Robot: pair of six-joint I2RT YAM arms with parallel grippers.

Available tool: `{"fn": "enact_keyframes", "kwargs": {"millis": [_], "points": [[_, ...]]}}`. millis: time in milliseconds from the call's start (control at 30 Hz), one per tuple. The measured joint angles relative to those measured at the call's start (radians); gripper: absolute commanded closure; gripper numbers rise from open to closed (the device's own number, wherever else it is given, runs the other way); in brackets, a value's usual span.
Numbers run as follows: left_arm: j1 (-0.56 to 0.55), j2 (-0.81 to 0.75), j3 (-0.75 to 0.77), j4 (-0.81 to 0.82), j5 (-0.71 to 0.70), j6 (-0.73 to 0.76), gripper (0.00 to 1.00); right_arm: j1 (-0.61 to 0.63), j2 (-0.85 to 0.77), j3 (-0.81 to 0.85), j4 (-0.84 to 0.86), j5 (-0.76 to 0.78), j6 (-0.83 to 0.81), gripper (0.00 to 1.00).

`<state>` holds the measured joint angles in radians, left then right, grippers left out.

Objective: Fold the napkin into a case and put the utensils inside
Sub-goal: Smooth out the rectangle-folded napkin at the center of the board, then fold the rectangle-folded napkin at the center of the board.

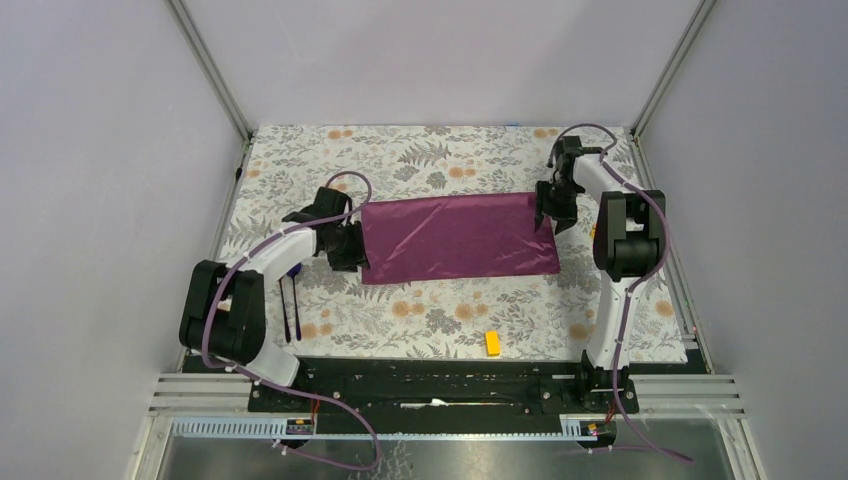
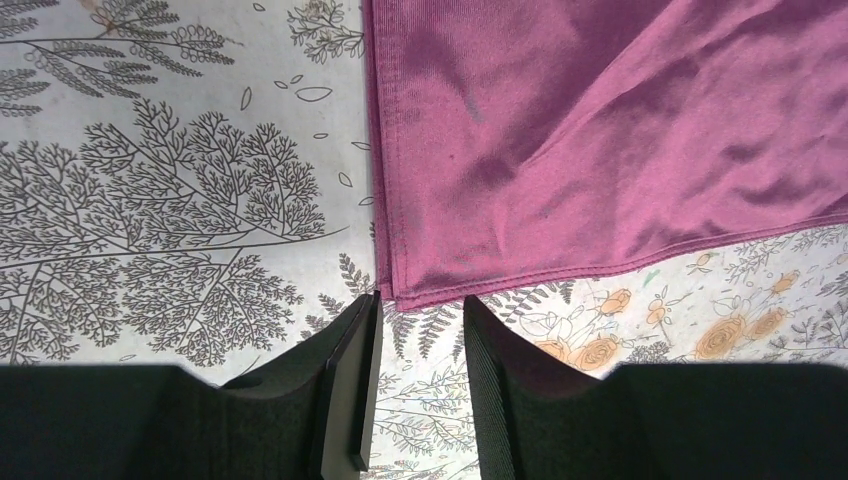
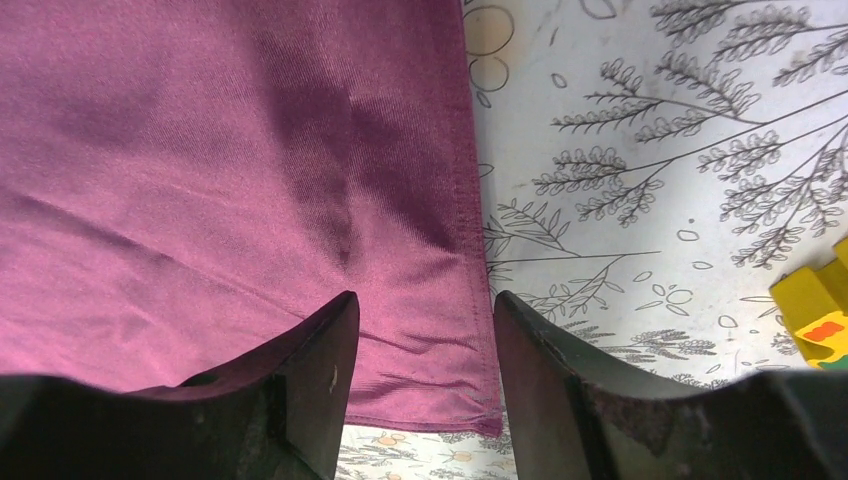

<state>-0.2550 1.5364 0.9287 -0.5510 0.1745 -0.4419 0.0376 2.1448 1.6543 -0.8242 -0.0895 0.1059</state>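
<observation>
Left tool (image 2: 418,310) parted, empty, napkin (image 2: 600,130) corner just ahead; right tool (image 3: 422,300) parted astride its edge. Prob. mid-fold; next: pinch & fold.

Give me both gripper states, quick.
Left gripper: open, empty, just short of the napkin corner.
Right gripper: open, jaws straddling the napkin edge, nothing gripped.
</observation>
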Motion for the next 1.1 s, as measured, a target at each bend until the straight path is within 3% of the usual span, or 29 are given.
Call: {"fn": "enact_keyframes", "kwargs": {"millis": [167, 367, 633, 800, 1100], "points": [[0.000, -0.022, 0.000, 0.000, -0.005, 0.000, 0.57, 0.018, 0.020, 0.003, -0.014, 0.029, 0.006, 0.40], [0.000, -0.039, 0.000, -0.001, -0.011, 0.000, 0.44, 0.029, 0.032, 0.006, -0.019, 0.063, 0.016, 0.46], [0.001, -0.089, 0.002, -0.003, -0.022, -0.002, 0.42, 0.060, 0.023, -0.022, 0.012, 0.131, 0.035, 0.74], [0.008, -0.115, 0.003, -0.015, -0.030, -0.001, 0.42, 0.069, 0.008, -0.044, 0.037, 0.142, 0.024, 1.00], [0.019, -0.127, 0.003, -0.023, -0.015, -0.008, 0.41, 0.088, -0.031, -0.098, 0.082, 0.234, 0.005, 1.00]]}}
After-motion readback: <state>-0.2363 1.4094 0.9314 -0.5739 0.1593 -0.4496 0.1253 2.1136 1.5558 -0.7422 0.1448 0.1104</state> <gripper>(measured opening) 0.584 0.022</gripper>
